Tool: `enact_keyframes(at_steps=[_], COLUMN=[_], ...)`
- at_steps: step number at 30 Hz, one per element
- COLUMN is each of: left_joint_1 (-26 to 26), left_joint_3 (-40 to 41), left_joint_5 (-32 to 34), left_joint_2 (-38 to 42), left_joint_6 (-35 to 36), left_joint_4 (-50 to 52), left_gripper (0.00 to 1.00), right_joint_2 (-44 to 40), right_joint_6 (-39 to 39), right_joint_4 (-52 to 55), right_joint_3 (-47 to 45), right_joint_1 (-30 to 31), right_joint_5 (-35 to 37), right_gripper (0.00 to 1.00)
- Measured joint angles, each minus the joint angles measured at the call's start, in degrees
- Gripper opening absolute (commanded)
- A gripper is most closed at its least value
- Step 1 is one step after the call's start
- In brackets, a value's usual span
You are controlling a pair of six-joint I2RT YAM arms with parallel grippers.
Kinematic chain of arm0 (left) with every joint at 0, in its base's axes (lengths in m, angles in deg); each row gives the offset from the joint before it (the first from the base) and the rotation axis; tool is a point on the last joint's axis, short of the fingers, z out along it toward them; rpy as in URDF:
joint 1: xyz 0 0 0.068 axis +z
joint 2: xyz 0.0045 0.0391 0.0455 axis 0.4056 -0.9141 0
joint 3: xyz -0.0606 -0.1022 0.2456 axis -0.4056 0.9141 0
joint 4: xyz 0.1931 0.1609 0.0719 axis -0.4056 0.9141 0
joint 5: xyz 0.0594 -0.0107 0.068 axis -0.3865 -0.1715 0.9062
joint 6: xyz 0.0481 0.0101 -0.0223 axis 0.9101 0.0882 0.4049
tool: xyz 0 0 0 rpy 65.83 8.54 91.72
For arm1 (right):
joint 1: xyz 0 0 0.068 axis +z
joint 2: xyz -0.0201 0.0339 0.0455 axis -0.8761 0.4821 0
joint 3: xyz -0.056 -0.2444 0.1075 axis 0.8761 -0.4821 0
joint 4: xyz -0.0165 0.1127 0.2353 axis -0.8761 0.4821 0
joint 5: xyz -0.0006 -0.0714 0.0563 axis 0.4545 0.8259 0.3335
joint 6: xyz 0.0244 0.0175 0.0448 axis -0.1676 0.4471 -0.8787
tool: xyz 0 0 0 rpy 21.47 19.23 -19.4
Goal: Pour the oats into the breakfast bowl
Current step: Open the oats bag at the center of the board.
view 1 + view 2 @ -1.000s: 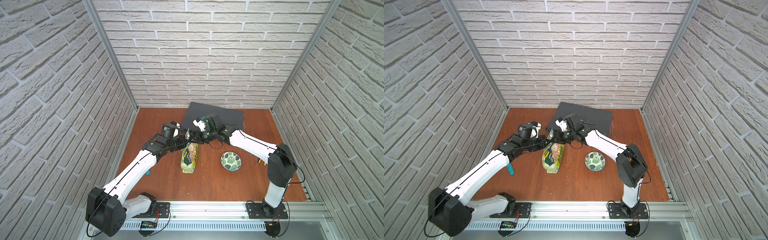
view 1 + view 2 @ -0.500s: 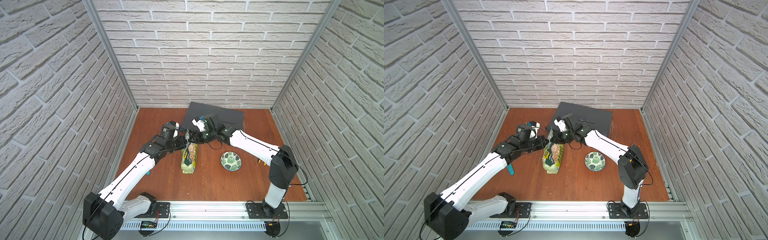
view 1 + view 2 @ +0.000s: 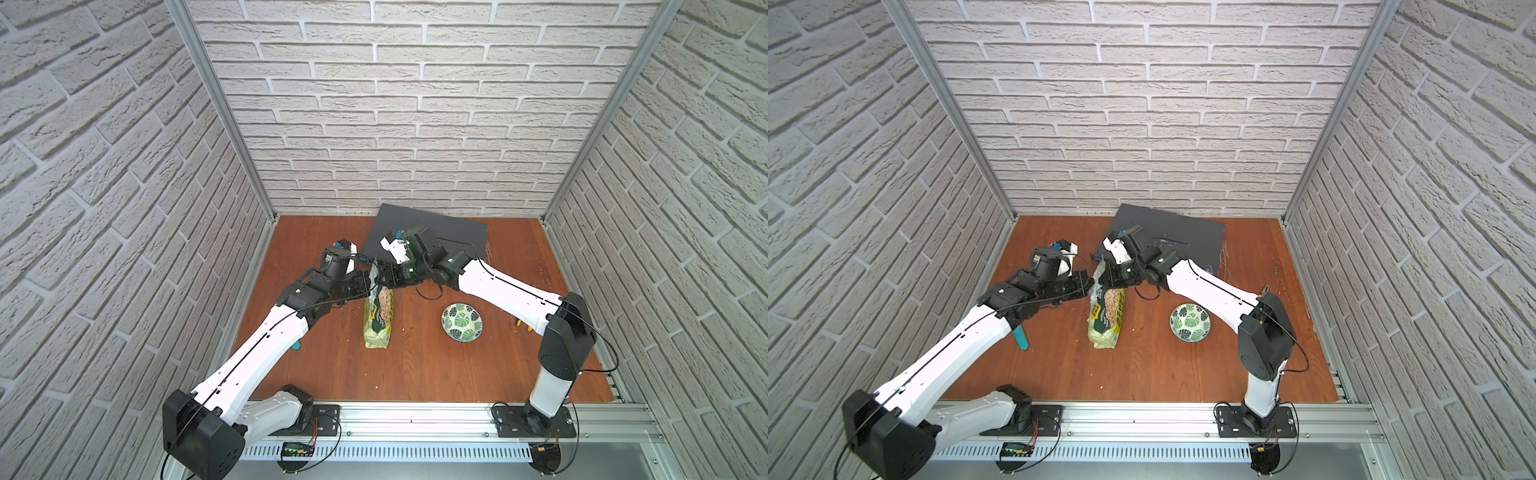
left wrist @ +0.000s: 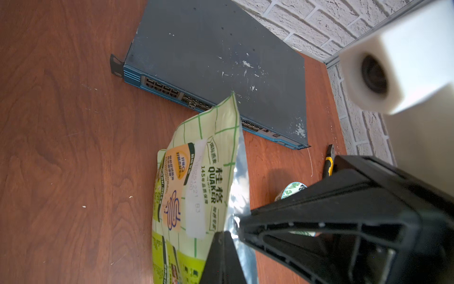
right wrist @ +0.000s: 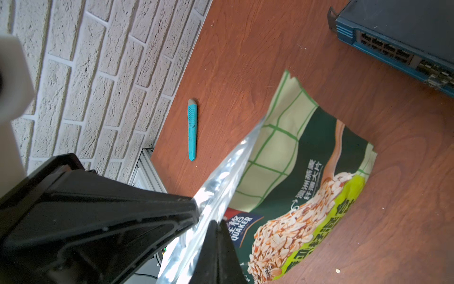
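Oats pouch [image 3: 378, 318] rests on the wooden table [image 3: 415, 374] near its middle, top end lifted. I have my left gripper [image 3: 369, 286] clamped on one lip of its mouth and my right gripper [image 3: 384, 281] clamped on the opposite lip (silver lining shows at both pinches). The breakfast bowl [image 3: 462, 322] sits apart from the pouch, on the right arm's side.

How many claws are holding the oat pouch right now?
2. The left claw pinches the pouch at one side of its top; the right claw pinches the opposite side.
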Motion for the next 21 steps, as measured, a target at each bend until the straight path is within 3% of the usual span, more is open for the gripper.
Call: enact_keyframes(at_steps=[10, 21], left_joint_1=[-1.33, -2.40], left_joint_3=[-0.52, -0.74], left_joint_5=[0.92, 2.82], left_joint_2=[-1.55, -1.88], left_joint_6=[0.98, 0.92], left_joint_4=[-0.81, -0.92], left_gripper=[0.00, 0.00], right_joint_2=[0.37, 1.81], right_joint_6=[-1.53, -2.82], right_joint_4=[1.07, 2.99], right_joint_3=[0.66, 2.93], right_joint_1=[-0.35, -0.39], right_joint_5=[-0.24, -0.39], right_gripper=[0.04, 0.11])
